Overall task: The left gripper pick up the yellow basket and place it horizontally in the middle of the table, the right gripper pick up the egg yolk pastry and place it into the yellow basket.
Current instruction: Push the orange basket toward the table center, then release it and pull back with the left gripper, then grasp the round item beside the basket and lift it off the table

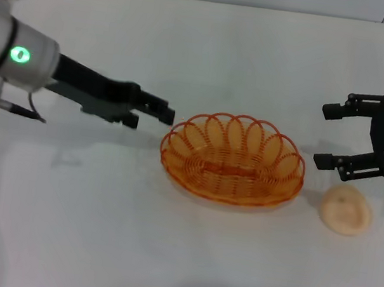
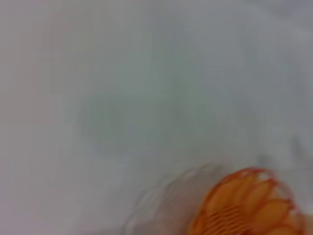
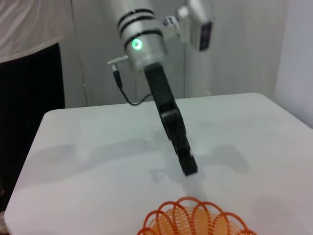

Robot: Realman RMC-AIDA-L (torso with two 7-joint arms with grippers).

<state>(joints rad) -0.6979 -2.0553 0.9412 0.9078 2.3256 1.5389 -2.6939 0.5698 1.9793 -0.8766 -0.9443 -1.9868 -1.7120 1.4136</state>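
The yellow basket (image 1: 231, 170) lies flat and empty at the middle of the table (image 1: 95, 230), long side across. It also shows in the left wrist view (image 2: 249, 205) and the right wrist view (image 3: 195, 220). My left gripper (image 1: 162, 115) hangs just left of the basket's rim, apart from it and holding nothing; it also shows in the right wrist view (image 3: 188, 166). The egg yolk pastry (image 1: 346, 210) lies on the table right of the basket. My right gripper (image 1: 326, 135) is open and empty, above and behind the pastry, right of the basket.
The table's far edge meets a tiled wall at the back. A person in black trousers stands beyond the table's left side in the right wrist view.
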